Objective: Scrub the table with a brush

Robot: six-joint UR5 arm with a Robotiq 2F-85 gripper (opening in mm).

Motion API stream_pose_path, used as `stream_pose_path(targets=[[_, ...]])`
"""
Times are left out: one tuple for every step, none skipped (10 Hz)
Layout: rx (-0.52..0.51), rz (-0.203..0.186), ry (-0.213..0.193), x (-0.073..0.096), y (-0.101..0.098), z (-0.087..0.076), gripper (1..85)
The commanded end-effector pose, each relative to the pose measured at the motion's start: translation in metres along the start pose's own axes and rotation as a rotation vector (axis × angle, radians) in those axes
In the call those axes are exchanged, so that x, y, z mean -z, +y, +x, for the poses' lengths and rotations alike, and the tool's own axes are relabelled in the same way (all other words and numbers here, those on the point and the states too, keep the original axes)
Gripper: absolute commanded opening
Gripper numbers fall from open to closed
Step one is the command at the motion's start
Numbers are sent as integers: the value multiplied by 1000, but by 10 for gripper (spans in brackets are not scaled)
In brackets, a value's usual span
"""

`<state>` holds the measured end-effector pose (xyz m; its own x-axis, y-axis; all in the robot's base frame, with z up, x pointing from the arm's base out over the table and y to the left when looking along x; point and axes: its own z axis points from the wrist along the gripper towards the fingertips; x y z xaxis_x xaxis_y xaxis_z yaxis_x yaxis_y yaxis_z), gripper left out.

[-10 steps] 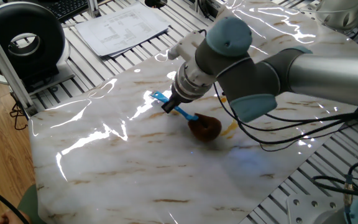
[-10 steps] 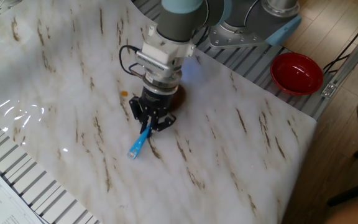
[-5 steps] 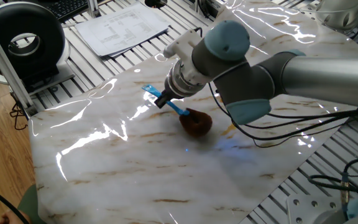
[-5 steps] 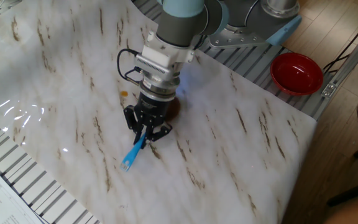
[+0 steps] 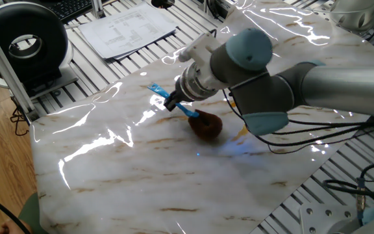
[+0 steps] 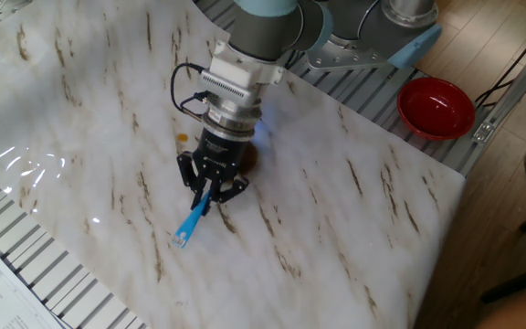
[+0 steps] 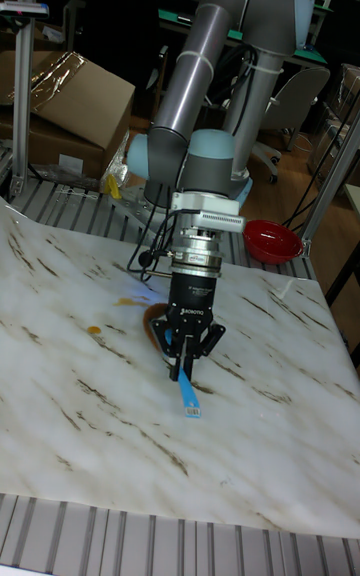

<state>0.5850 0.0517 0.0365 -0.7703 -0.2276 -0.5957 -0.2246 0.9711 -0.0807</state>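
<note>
The brush has a thin blue handle [image 5: 159, 93] and a fuzzy brown head [image 5: 206, 125] that rests on the white marble-patterned table [image 5: 141, 172]. My gripper [image 5: 173, 102] is shut on the brush's handle, near its middle, and points steeply down. In the other fixed view the gripper [image 6: 210, 188] hides most of the head [image 6: 248, 157], and the handle's tip [image 6: 186, 232] sticks out below it. The tall fixed view shows the gripper [image 7: 188, 356], the handle [image 7: 188, 398] and the head [image 7: 157, 324] behind it. Small orange stains [image 7: 95, 330] lie beside the head.
A red bowl [image 6: 436, 105] stands off the table's far corner on the ribbed frame. Paper sheets [image 5: 132, 29] and a black round device [image 5: 28, 42] lie beyond the table's left edge. Black cables [image 5: 291, 140] trail from the arm across the table.
The gripper and brush have slid a short way along the table, away from the arm's base; in the other fixed view the handle tip now sits lower and further left.
</note>
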Motion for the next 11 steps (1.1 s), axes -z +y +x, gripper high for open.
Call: stream_pose_path(targets=[[20, 10, -44, 5, -8, -1, 10], [44, 20, -53, 3, -13, 0, 10], [67, 23, -62, 2, -19, 2, 10], [79, 19, -69, 1, -23, 4, 10], [97, 16, -80, -1, -28, 7, 10], [125, 25, -82, -1, -36, 10, 10], [162, 40, -78, 0, -44, 11, 10], [197, 49, -76, 1, -51, 11, 10], [230, 54, -76, 2, -60, 9, 10], [258, 55, -77, 3, -69, 8, 10], [279, 55, -77, 4, -77, 7, 10]])
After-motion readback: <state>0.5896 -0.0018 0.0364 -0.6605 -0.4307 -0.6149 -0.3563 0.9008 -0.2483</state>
